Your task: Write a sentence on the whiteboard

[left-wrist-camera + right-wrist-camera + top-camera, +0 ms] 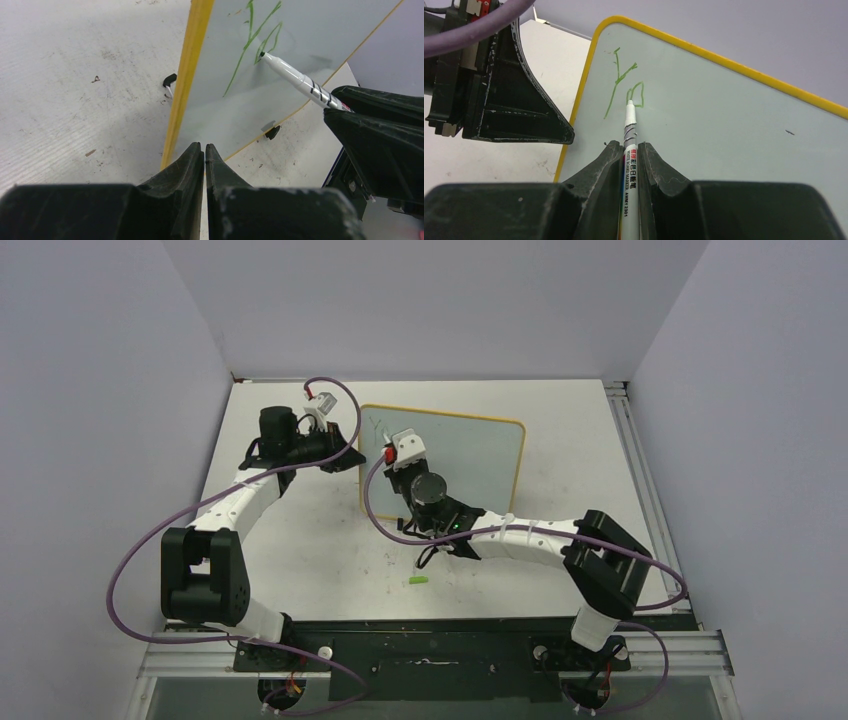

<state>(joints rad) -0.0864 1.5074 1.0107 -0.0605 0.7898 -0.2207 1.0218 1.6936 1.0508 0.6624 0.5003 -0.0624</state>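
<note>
White table (300, 540), grey walls. Whiteboard (480, 455) sits mid-table toward the far edge. Right end effector (629, 147) pinches a marker (630, 130), its tip on the barely begun sentence (616, 82). Left end effector (205, 150), pressed together, sits beside the frame. Advice: light, even pressure and small strokes.

There are one whiteboard (480, 450) (two clip feet (170, 80)), one marker (630, 145), two written letters (617, 81), one green scrap (418, 581).

From above, my right arm (520, 537) hides part of the whiteboard (480, 455); the green writing (376, 430) is unreadably small, the marker's (630, 145) tail cut off.
</note>
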